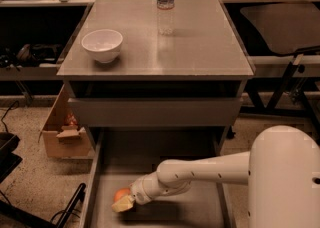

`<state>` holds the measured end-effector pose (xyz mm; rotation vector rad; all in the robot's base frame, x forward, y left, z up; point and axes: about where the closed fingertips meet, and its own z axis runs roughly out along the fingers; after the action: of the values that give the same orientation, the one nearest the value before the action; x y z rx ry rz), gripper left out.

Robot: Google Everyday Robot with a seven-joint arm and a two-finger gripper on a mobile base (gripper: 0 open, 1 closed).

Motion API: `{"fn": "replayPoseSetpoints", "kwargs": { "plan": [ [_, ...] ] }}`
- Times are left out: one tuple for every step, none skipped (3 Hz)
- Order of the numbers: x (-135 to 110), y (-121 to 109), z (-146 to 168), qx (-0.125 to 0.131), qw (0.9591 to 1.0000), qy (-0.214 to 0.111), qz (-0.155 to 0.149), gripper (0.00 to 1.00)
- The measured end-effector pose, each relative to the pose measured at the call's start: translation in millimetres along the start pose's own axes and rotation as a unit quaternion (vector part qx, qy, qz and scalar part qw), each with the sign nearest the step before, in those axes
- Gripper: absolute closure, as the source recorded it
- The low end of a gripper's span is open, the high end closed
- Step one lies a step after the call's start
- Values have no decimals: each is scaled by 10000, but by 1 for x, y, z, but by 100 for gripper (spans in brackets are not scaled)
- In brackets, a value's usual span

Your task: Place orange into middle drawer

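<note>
The orange (120, 194) is low inside the open drawer (197, 211), near its left side, just over the grey floor. My gripper (124, 201) reaches in from the right on a white arm and is opening at the orange, with the tan fingertips (123, 205) under and around the fruit. Most of the orange is hidden by the gripper. I cannot tell whether the fruit touches the floor.
A white bowl (102, 45) and a clear water bottle (165, 3) stand on the cabinet top. A drawer with a plain flat front (155, 112) is above the open one. A cardboard box (64, 133) sits on the floor at the left.
</note>
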<state>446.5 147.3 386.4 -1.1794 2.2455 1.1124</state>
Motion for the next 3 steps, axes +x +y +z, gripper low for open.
{"fn": "replayPoseSetpoints", "kwargs": {
  "plan": [
    [0, 0, 0, 0, 10000, 0, 0, 58],
    [0, 0, 0, -1, 10000, 0, 0, 36],
    [0, 0, 0, -1, 10000, 0, 0, 13]
  ]
}}
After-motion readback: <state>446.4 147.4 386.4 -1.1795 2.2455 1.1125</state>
